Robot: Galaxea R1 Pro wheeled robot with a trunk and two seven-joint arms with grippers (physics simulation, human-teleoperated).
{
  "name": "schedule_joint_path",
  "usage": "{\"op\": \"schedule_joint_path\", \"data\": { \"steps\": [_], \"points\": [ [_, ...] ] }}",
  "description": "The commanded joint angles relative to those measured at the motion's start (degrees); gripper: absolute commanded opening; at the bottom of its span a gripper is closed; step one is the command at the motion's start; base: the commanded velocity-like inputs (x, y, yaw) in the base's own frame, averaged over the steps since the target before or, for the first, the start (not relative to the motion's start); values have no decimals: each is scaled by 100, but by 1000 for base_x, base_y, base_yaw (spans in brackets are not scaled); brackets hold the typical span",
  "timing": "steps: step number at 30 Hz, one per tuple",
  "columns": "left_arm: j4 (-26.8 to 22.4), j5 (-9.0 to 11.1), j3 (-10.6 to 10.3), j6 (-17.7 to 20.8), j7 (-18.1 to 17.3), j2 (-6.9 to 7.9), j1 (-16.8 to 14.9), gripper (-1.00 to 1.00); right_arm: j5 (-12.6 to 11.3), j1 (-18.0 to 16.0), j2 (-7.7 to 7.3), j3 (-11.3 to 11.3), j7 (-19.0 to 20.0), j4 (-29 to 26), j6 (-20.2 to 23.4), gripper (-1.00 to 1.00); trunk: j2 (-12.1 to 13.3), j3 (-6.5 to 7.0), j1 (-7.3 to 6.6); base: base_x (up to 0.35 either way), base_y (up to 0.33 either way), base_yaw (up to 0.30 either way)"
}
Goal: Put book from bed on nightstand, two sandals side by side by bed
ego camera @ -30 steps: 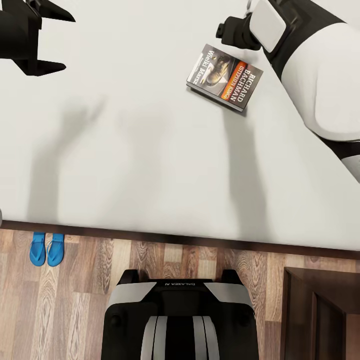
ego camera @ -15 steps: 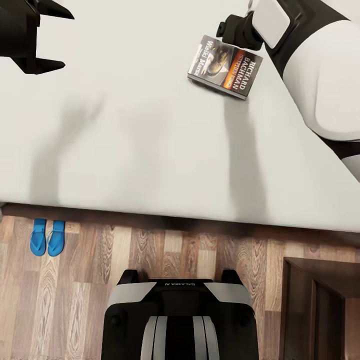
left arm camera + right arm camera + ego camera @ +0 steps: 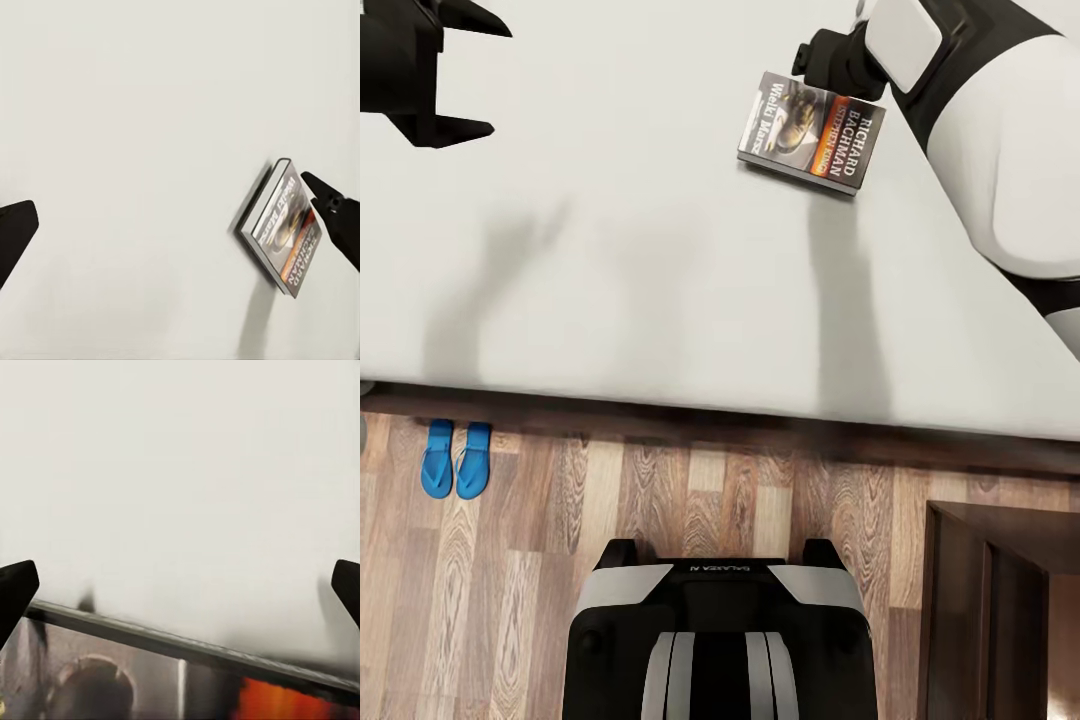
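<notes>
Book [image 3: 812, 131] on the bed [image 3: 660, 280], right gripper [image 3: 830, 62] partly hidden.

Its fingers are cut off, wide apart around the book's far edge (not squeezing). Left gripper [image 3: 445, 75] hangs open over bare mattress. Sandals [image 3: 456, 459] sit together on the floor [image 3: 690, 510] by the bed's edge; the nightstand [image 3: 1000, 610] is cropped.

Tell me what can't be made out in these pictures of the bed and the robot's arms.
- Right gripper, head view: its fingertips are hidden by its own black body; contact with the dark grey paperback book with the orange band is unclear.
- Dark brown wooden nightstand, head view: cut off by the edges.
- The book, right wrist view: blurred, cut off by the edge.
</notes>
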Motion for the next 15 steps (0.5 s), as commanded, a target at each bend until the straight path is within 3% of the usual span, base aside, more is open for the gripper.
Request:
{"op": "schedule_joint_path", "data": {
  "steps": [1,5,15],
  "points": [
    [-2,31,-2,34,44,0,-6,100,34,-3,6,-97,-22,466,50,100,-1,-3,1,-18,0,0],
    [-2,31,3,35,43,-15,-12,100,34,-16,6,-97,-25,469,57,100,-1,-3,1,-115,0,0],
    [-2,33,13,31,44,-20,-15,100,34,-26,6,-97,-26,520,62,100,-1,-3,1,-303,0,0]
  ]
}}
